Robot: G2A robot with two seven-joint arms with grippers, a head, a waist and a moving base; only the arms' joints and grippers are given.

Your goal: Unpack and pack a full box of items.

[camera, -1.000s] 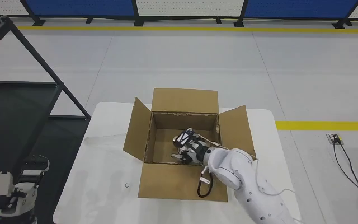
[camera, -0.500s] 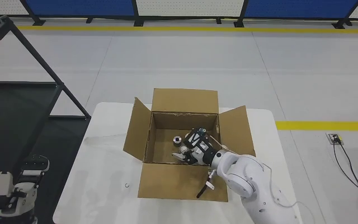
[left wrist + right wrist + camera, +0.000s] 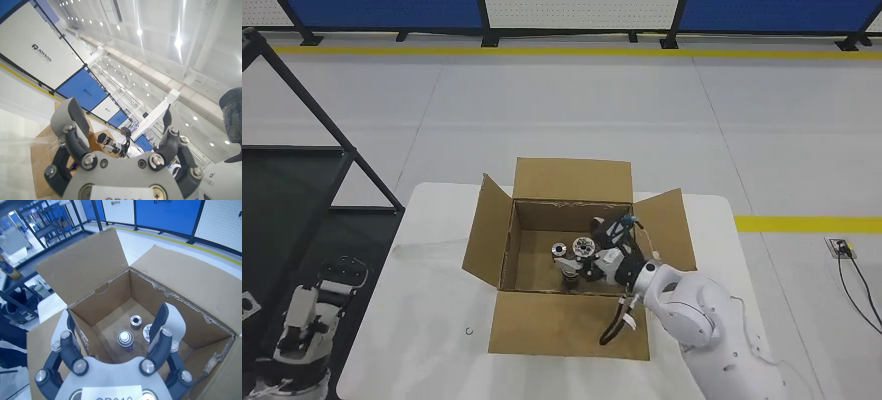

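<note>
An open cardboard box (image 3: 572, 180) stands on the white table (image 3: 432, 300). On its floor (image 3: 121, 311) stand a metal cylinder with a dark hole (image 3: 135, 321), a spray can with a white cap (image 3: 125, 339) and a toothed metal part (image 3: 147, 330), half hidden by a finger. My right gripper (image 3: 116, 321) hangs open and empty above them, near the box's right wall (image 3: 594, 258). Off the table's left edge, my left gripper (image 3: 122, 113) points up at the ceiling, open and empty.
All box flaps stand open; the left flap (image 3: 485, 230) and right flap (image 3: 664, 230) rise above the table. A black metal frame (image 3: 332, 160) stands left of the table. The left arm (image 3: 304, 322) sits beside the table's front left corner.
My right gripper has drawn back to the right and upward inside the box, uncovering the items on the floor. The left arm has shifted slightly beside the table.
</note>
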